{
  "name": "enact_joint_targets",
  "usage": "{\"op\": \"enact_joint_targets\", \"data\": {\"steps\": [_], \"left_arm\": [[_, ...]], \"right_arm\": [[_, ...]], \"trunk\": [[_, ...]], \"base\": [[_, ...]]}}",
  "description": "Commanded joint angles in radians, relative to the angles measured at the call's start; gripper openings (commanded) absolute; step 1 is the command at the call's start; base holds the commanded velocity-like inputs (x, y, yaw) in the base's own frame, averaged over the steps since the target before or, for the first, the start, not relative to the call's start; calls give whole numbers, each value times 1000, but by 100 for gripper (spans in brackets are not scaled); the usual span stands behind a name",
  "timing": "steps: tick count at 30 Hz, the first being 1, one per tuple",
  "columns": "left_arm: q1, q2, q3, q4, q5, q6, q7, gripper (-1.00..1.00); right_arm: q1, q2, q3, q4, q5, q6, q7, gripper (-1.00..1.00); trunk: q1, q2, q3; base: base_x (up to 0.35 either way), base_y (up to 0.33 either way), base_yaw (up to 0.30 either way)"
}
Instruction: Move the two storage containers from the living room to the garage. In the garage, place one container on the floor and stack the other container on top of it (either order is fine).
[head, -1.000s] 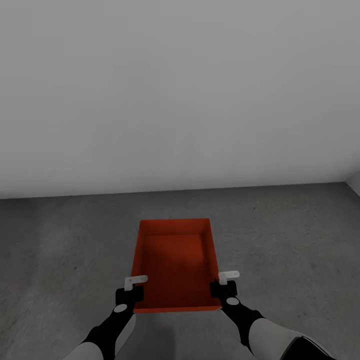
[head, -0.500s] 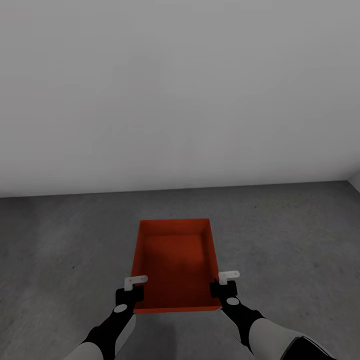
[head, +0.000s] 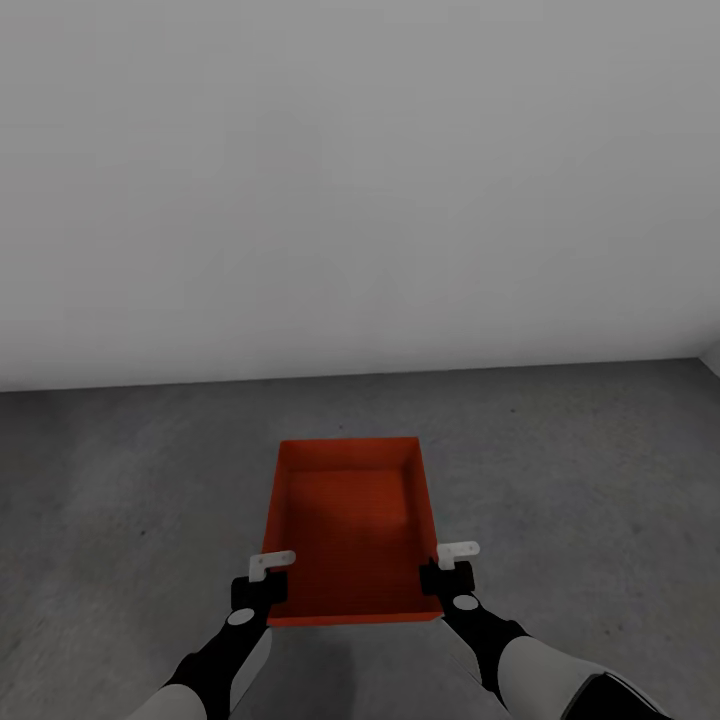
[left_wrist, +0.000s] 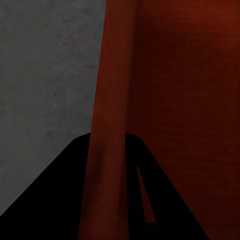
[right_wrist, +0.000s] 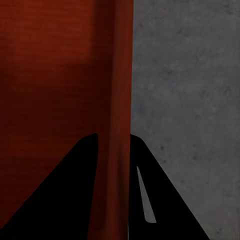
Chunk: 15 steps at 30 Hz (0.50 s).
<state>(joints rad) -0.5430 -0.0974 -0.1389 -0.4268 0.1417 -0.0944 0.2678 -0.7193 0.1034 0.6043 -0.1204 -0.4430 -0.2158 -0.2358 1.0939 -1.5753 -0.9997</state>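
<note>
1. The floor (head: 120, 500) was dark grey, rough and matte, mottled like concrete, and it ran back to a plain pale grey wall (head: 360, 180). A straight seam marked where the two met, and a corner showed at the far right edge of the head view.
2. One storage container (head: 350, 525) was in front of the robot, between its two arms and over the grey floor. Whether its base touched the floor could not be told.
3. The container was an orange-red, lidless rectangular box with smooth plain walls and a flat base, its inside bare and partly in shadow.
4. The left gripper (head: 262, 582) was closed on the box's left side wall near the near corner; in the left wrist view the thin wall (left_wrist: 107, 150) ran between the dark fingers (left_wrist: 55, 200).
5. The right gripper (head: 450, 572) gripped the right side wall the same way, the wall (right_wrist: 117, 150) pinched between its fingers (right_wrist: 65, 200), with speckled grey floor beside it.
6. Both grippers were black with pale brackets on top.
</note>
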Motion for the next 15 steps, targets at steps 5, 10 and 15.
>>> {"op": "enact_joint_targets", "data": {"steps": [5, 10, 15], "left_arm": [[-1, 1, 5, -4, 6, -2, 11, -100], [-1, 1, 5, -4, 6, -2, 11, -100], [-1, 1, 5, -4, 6, -2, 11, -100]], "right_arm": [[0, 0, -1, 2, -17, -5, -5, -100], [0, 0, -1, 2, -17, -5, -5, -100], [0, 0, -1, 2, -17, -5, -5, -100]], "trunk": [[19, -36, -16], [38, -71, -32], [58, -106, -48]], "base": [[0, 0, 0], [0, 0, 0], [0, 0, 0]]}}
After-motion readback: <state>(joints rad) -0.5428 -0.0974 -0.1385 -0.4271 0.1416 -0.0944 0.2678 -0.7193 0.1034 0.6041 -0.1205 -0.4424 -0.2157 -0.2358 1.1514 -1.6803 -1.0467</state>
